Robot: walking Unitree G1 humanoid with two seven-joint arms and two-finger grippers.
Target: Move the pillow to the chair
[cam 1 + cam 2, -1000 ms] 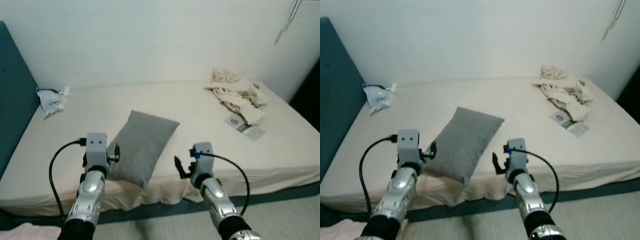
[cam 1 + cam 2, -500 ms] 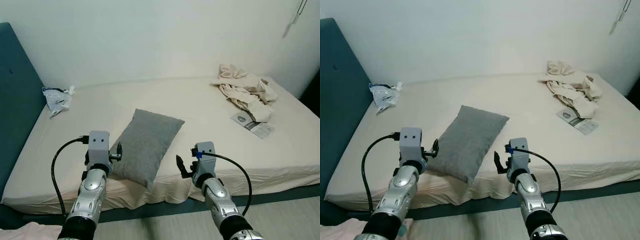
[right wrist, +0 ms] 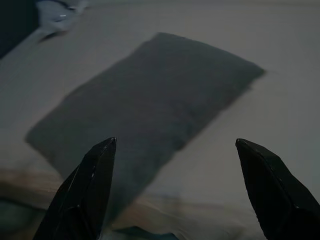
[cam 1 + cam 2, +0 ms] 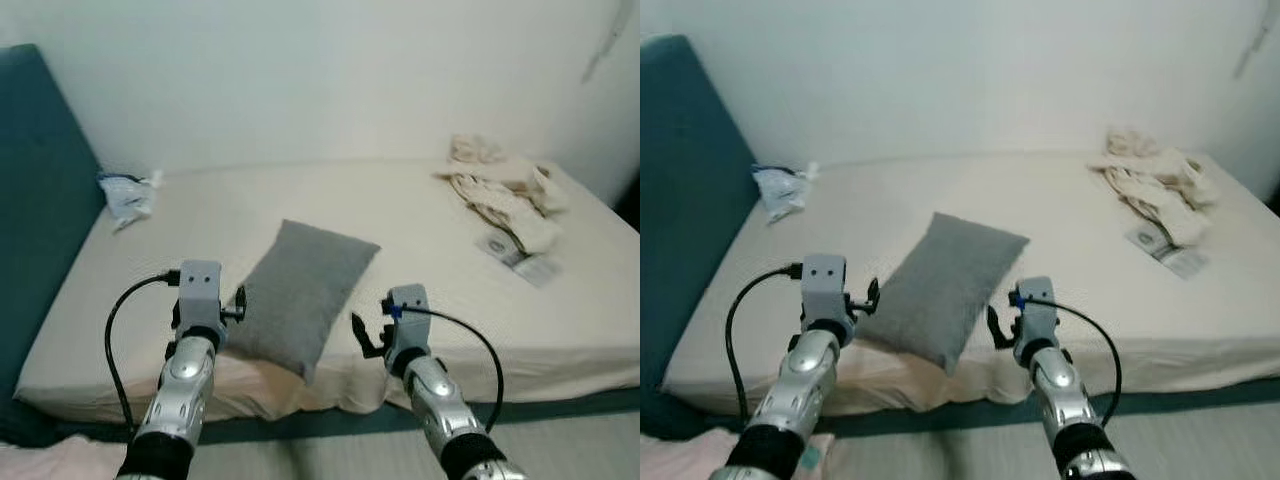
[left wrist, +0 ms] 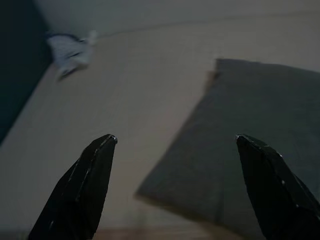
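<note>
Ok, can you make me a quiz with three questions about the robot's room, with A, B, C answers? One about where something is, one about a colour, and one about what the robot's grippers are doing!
1. Where does the pillow lie?
A. On the floor
B. On the bed, near its front edge
C. On a chair

2. What colour is the pillow?
A. Grey
B. Red
C. Yellow

3. What are the left gripper and right gripper doing?
A. Both squeeze the pillow
B. One holds a book
C. Both are open, holding nothing

Answers:
1. B, the pillow rests on the cream sheet by the bed's front edge.
2. A, its cover is plain grey.
3. C, each wrist view shows two black fingers spread wide with the pillow beyond them, untouched.
</note>
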